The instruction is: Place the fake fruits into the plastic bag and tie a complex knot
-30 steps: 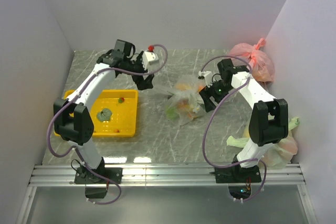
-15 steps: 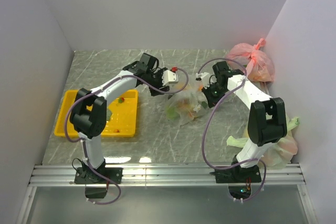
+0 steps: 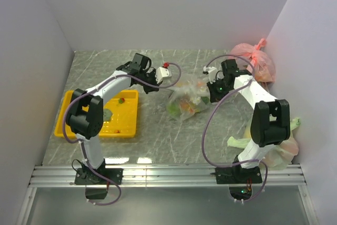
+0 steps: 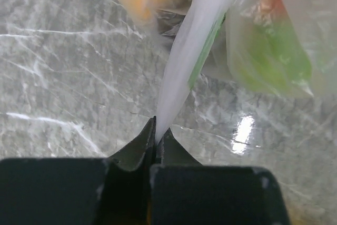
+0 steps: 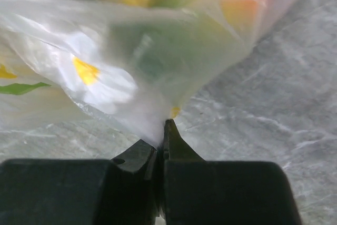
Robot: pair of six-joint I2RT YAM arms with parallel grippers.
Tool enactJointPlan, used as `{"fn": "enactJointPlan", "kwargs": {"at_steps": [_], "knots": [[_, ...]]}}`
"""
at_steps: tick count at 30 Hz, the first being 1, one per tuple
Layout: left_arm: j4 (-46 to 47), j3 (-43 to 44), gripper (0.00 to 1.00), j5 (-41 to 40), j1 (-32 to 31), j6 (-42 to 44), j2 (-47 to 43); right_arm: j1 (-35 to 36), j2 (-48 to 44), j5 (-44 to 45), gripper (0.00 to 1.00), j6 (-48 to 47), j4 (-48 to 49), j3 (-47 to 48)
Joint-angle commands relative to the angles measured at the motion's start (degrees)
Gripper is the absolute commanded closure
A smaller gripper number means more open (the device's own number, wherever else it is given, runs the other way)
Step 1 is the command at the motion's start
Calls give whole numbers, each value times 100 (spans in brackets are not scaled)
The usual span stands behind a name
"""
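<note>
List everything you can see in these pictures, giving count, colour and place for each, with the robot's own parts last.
plastic bag: one, clear, middle of the table, between the two hands.
fake fruits: several, orange, yellow and green, inside the plastic bag.
yellow tray: one, yellow, left side.
green fruit: one, green, in the tray.
red berry: one, red, in the tray's far part.
pink bag: one, pink, knotted top, far right corner.
pale green bags: number unclear, pale green, near right edge.
table: one, grey marbled.
left hand: one, black, shut on a bag handle.
right hand: one, black, shut on the bag's film.
</note>
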Motion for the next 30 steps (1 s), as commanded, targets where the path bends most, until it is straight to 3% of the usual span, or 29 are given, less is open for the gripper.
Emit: {"fn": "enactJointPlan", "kwargs": {"at_steps": [1, 11, 18, 24, 27, 30], "knots": [[-322, -95, 100, -930, 829, -549, -541, -959, -219, 1007, 100, -20, -397, 244], [-507, -552, 100, -1203, 2340, -454, -973, -2033, 36, 1771, 100, -592, 32, 62], [-384, -623, 100, -1309, 2412, -532, -613, -1991, 467, 1694, 100, -531, 113, -72], [-462, 70, 100, -879, 1946, -874, -788, -1323, 37, 1000, 100, -100, -607, 903], [-691, 511, 100, -799, 2068, -928, -665, -1427, 116, 919, 100, -222, -872, 1256], [-709, 363, 100, -851, 2376, -735, -569, -1568, 28, 1086, 100, -503, -715, 791]]}}
